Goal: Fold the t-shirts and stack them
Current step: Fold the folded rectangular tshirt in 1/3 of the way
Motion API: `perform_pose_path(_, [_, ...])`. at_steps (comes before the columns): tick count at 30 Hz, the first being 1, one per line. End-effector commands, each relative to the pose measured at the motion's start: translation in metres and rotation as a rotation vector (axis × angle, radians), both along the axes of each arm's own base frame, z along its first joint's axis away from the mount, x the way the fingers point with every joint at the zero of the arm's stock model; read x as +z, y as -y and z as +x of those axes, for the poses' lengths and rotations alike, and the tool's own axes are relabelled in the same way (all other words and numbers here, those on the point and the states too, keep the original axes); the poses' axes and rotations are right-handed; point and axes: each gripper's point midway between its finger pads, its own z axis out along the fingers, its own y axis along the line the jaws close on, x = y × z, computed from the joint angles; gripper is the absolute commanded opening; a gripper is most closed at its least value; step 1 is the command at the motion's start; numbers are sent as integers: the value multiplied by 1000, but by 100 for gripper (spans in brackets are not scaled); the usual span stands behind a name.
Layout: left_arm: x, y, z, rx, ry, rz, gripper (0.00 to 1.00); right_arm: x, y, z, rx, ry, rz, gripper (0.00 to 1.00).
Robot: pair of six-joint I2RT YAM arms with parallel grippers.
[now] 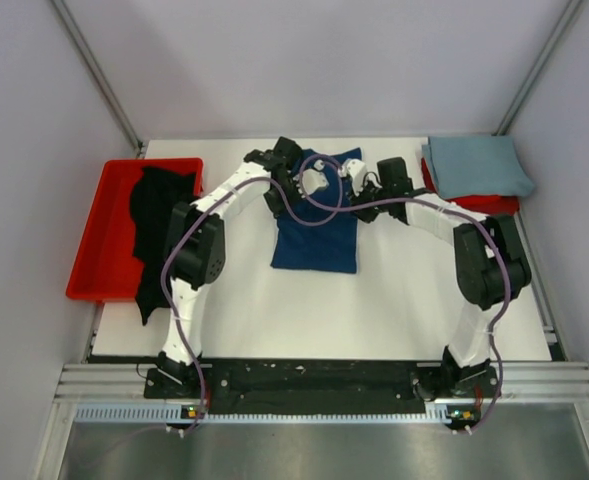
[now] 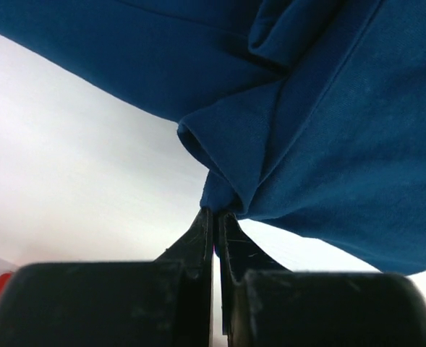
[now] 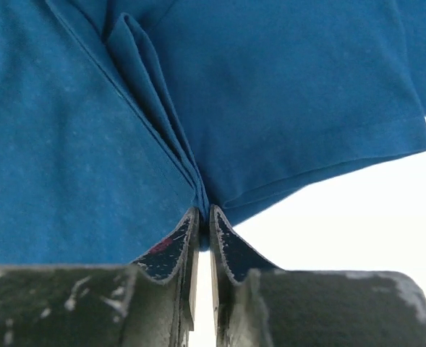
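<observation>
the dark navy t-shirt (image 1: pixel 316 240) lies on the surface (image 1: pixel 394 310) as a long strip. its two sides are pinched about midway along between both pairs of jaws, and its near end lies flat, well behind them. the left jaws are clenched on a small bunched corner of the cloth, which sits only at their very tips. the right jaws are clenched on a pleat of several layers, which goes a little deeper between them.

i think the main danger is on the left. with so little cloth in the tips, a pull toward the near end may draw the corner out, and that side would drop. on the right, the inner layers of the pleat may slide apart, so the fold would open. if one arm moves faster than the other, the edge may land skewed.

the black t-shirt (image 1: pixel 154 225) is well to the left of the left jaws, half over the edge of the red tray (image 1: pixel 99 250). the folded pale grey-blue t-shirt (image 1: pixel 479 168) lies near the right of the right jaws, so a wide swing could push it.
</observation>
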Motion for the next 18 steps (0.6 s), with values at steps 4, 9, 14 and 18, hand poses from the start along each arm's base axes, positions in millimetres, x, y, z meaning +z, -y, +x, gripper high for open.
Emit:
perform_pose_path(4, [17,-1,59,93,236,20,31,9,38,47,-206,45,-84,26])
perform_pose_path(9, [80,-11,95,203,363,-86,49,70,41,46,-202,156,-5,37])
perform_pose_path(14, [106,11,36,24,220,-274,53,63,13,-38,176,357,-156,48])
perform_pose_path(18, [83,23,-60,-254,-17,-358,43,27,-4,-103,462,377,-303,52])
